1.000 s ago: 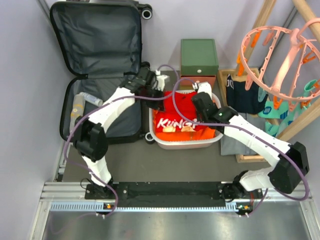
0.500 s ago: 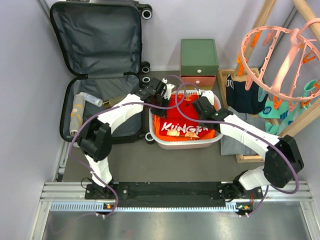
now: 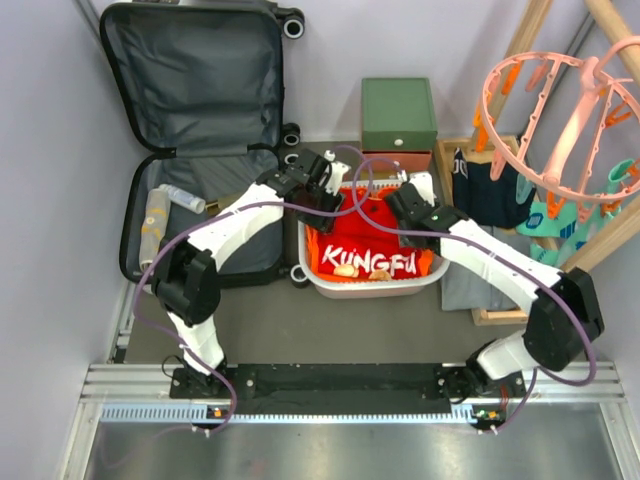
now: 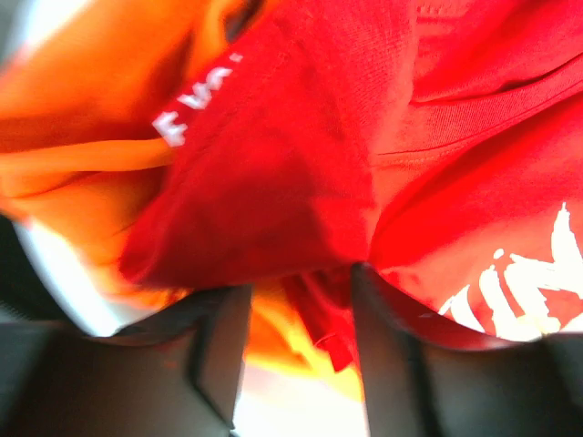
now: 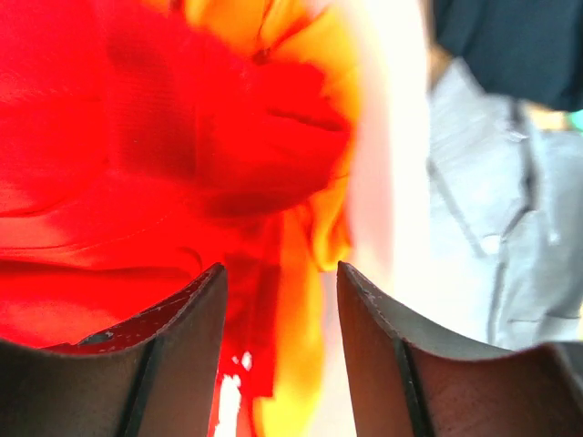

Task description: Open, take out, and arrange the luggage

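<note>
The luggage lies open at the far left, lid flat against the wall, dark grey lining showing. To its right a red and orange shirt with white lettering lies in the white basket. My left gripper hovers over the basket's far left corner, my right gripper over its far right part. In the left wrist view the left gripper is open just above the red shirt. The right gripper is open too, over the shirt beside the basket rim.
Two rolled items lie in the luggage's near half. A green drawer box stands behind the basket. At the right are a wooden rack, a pink clip hanger, dark clothes and a grey cloth.
Both grippers have gone from shut to open and let go of the red shirt. It has dropped and spread flatter in the basket, its lettering now fully showing.
</note>
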`<state>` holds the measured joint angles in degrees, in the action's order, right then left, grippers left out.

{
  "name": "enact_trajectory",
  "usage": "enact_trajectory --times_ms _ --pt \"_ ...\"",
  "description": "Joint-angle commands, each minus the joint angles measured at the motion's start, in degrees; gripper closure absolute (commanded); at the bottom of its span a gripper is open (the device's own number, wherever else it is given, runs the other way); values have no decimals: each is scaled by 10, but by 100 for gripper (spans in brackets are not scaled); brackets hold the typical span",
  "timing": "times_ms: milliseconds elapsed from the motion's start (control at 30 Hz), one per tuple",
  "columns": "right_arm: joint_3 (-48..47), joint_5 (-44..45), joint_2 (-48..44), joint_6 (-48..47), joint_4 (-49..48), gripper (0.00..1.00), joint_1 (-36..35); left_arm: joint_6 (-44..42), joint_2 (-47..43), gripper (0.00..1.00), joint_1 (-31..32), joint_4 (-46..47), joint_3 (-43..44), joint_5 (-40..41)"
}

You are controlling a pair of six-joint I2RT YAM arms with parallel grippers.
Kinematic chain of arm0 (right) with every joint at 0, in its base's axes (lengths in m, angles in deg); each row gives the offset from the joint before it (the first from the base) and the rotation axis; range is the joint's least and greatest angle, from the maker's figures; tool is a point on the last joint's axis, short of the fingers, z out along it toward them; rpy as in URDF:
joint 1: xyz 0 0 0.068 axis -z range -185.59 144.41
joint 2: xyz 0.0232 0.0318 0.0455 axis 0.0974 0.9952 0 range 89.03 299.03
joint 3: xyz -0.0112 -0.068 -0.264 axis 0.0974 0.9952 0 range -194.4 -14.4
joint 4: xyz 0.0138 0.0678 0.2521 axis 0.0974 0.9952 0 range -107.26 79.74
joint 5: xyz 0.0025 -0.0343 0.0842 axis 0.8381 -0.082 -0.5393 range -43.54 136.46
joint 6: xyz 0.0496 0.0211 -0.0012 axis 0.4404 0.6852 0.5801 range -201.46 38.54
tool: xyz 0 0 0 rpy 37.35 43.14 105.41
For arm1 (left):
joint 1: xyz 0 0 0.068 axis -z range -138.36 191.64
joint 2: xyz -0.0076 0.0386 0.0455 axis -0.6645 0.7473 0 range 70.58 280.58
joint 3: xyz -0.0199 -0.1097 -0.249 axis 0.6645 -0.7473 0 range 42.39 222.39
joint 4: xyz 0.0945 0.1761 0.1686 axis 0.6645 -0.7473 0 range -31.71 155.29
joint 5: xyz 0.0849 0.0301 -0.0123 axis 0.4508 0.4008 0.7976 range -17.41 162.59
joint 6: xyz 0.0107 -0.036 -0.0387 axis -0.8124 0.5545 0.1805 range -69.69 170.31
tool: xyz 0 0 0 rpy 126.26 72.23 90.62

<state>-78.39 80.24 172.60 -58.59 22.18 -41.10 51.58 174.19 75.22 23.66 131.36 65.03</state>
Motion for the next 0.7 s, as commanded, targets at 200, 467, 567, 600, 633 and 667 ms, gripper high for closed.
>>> enact_trajectory --times_ms 200,467,567,600,633,667 --pt "-64 -69 -29 -34 -37 92 -14 -40 -72 73 -15 -1 54 13" --pt "-91 -108 49 -48 -99 100 36 -15 5 100 -9 11 60 -44" --pt "-112 -114 74 -66 -115 100 44 1 19 100 -9 51 61 -38" --pt "-125 -118 95 -68 -118 100 46 9 23 100 -10 61 60 -22" --pt "-131 -118 105 -70 -117 100 47 14 28 100 -10 73 60 28" --pt "-134 -116 115 -71 -117 100 48 18 37 100 -10 89 60 66"
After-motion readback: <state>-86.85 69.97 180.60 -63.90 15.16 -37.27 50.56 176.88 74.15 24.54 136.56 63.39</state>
